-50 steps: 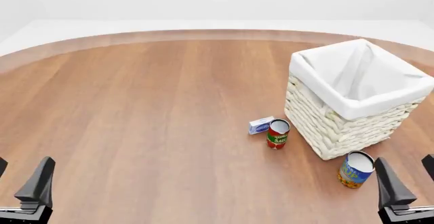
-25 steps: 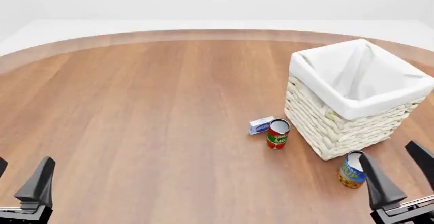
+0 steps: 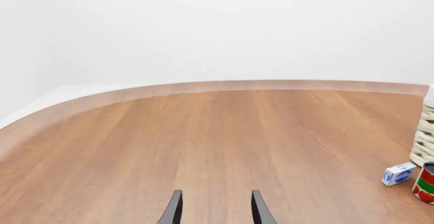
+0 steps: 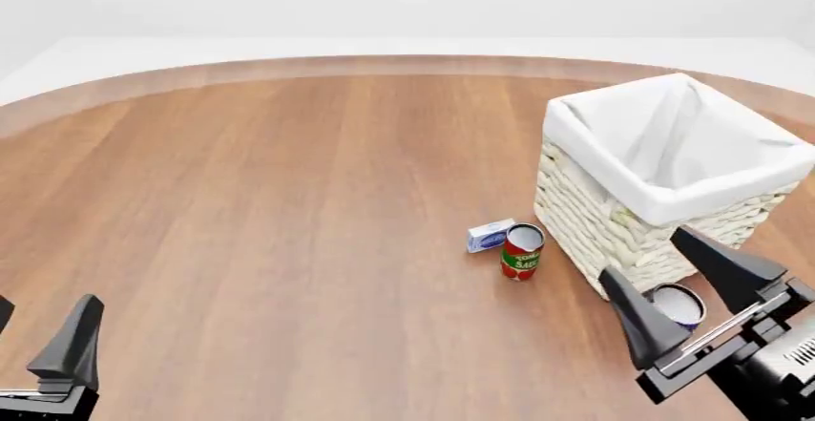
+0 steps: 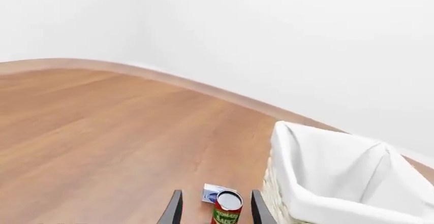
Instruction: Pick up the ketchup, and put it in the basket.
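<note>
Two claws are being held open, the left claw (image 4: 38,337) parked low while the right claw (image 4: 688,278), raised from its earlier rest, is being carried toward the basket (image 4: 612,230), and the ketchup, the red-and-green can, is standing beside the basket.

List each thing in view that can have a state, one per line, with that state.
basket: upright, open at the top, nothing visible inside.
ketchup, the red-and-green can: upright beside the basket.
blue-and-yellow can: only its top shows between the right gripper's fingers, seemingly below them.
small white-and-blue box: lying flat by the red-and-green can.
left gripper: open, holding nothing.
right gripper: open, holding nothing.
</note>
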Tool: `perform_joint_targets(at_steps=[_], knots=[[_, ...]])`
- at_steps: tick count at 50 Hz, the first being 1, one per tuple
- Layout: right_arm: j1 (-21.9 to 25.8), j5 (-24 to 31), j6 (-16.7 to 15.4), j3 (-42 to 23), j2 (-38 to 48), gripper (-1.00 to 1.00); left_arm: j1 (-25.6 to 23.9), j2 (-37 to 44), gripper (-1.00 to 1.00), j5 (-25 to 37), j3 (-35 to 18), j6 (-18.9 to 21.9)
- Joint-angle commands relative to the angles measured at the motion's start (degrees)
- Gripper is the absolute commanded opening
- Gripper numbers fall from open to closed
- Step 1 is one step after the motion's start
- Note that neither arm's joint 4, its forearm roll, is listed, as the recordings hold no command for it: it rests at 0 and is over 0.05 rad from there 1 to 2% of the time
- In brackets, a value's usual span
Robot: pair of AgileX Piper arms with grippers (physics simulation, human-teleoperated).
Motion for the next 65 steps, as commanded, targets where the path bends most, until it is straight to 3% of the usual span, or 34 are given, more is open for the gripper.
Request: perform_joint_targets(at_steps=[1,22,40,65], knots=[[5.44,-6.72,-0.08,-1.81,9.42,1.00,0.00,0.00,1.00,0.00,0.00,0.00],[15.93,-12.68,0.57,-6.41,22.01,1.00,0.00,0.00,1.00,0.00,0.00,0.00],[24.77,-16.07,4.56,-12.16,33.89,1.00,0.00,0.00,1.00,0.00,0.00,0.00],[34.62,-15.01,10.44,-20.61,44.39,1.00,0.00,0.00,1.00,0.00,0.00,0.00]])
